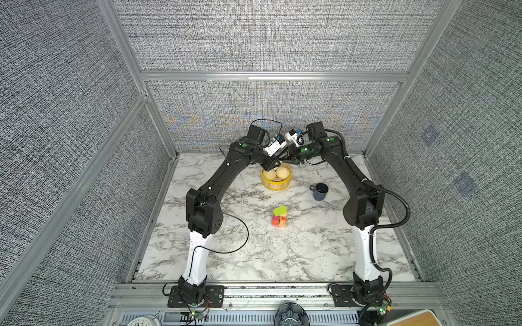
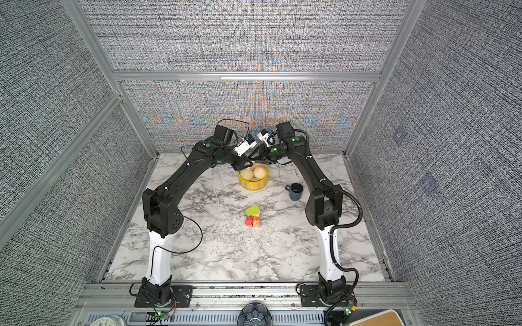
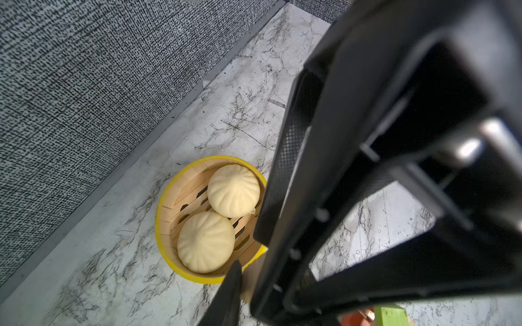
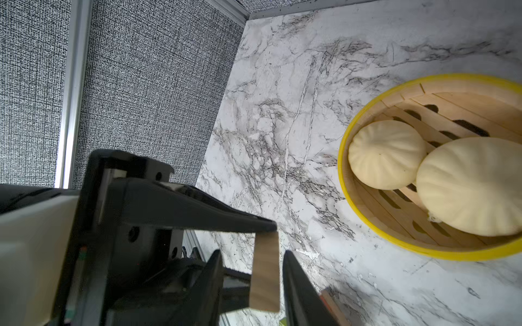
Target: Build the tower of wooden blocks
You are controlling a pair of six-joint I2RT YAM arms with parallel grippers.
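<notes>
Handover above the basket (image 1: 275,185): my left gripper (image 1: 279,161) looks clamped on the tan block (image 4: 265,273), while my right gripper (image 4: 251,252) has its jaws apart around it. I should close the right on the block, open the left and back it off, then set the block flat on the tower (image 1: 279,216), 6 o'clock of the basket. No writing is readable.

light: bright, even | shadows: soft, faint | back wall (image 1: 265,118): rainbow moiré | edges: bowed | wrist foregrounds: blurred
</notes>
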